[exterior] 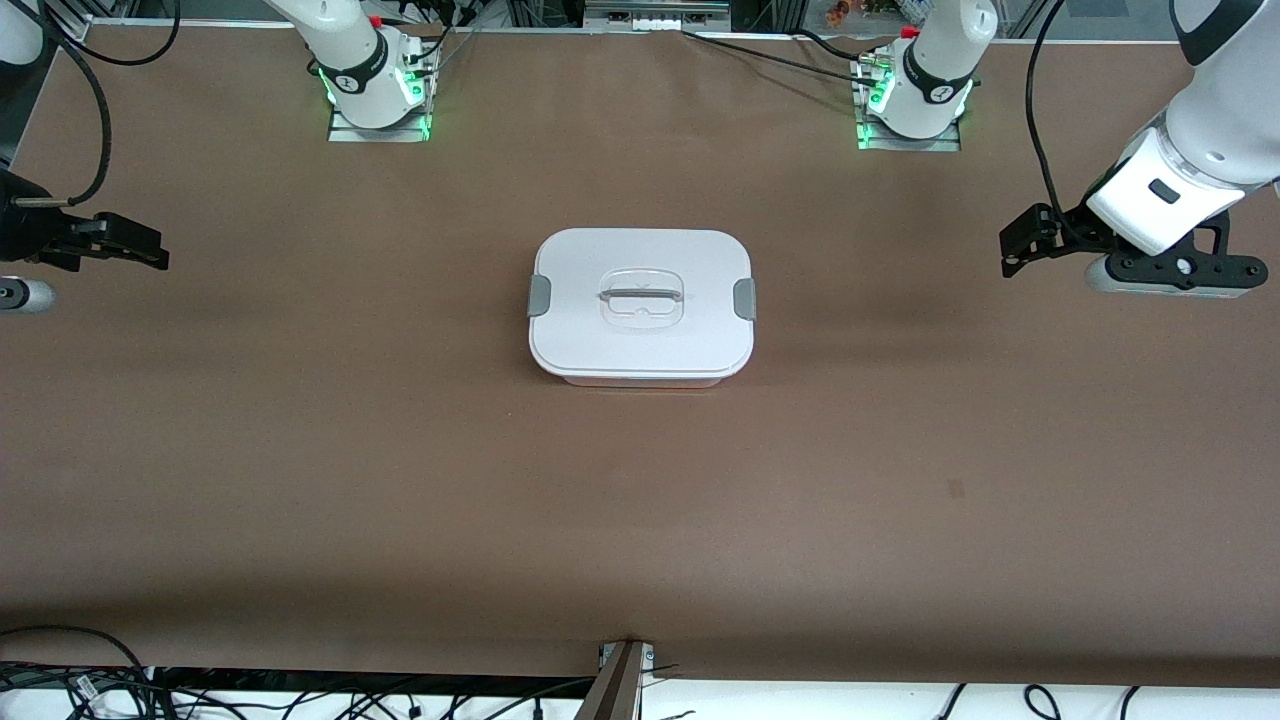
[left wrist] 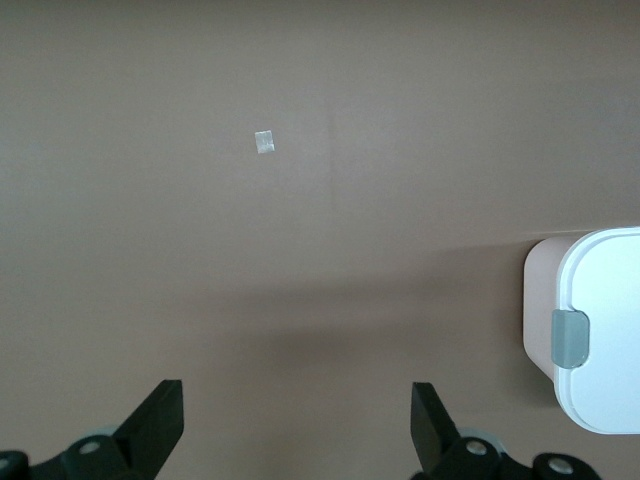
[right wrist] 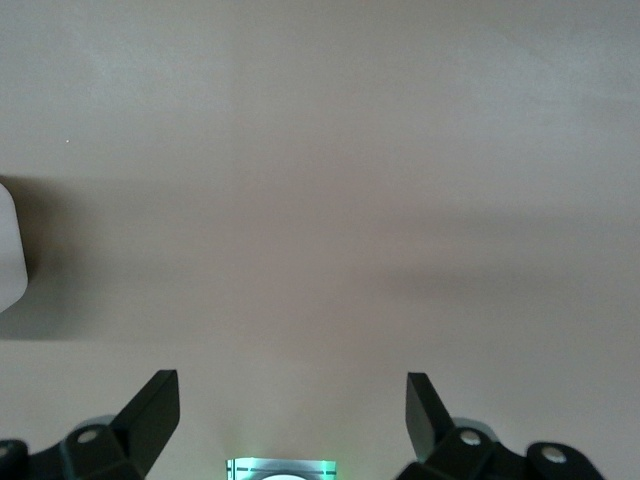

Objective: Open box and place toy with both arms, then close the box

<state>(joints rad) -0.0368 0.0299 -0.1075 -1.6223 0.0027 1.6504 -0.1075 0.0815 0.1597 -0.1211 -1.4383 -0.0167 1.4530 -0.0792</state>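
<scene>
The box stands shut in the middle of the brown table, its flat white lid on, a grey clip at each short end and the clear handle on top. The toy is out of view. My left gripper is open and empty, above the table toward the left arm's end, well apart from the box. My right gripper is open and empty toward the right arm's end. The left wrist view shows my open left gripper and one end of the box. The right wrist view shows my open right gripper and a sliver of the box.
The arm bases with green lights stand along the table edge farthest from the front camera. Cables and a metal bracket lie at the nearest edge. A small pale tape square lies on the table.
</scene>
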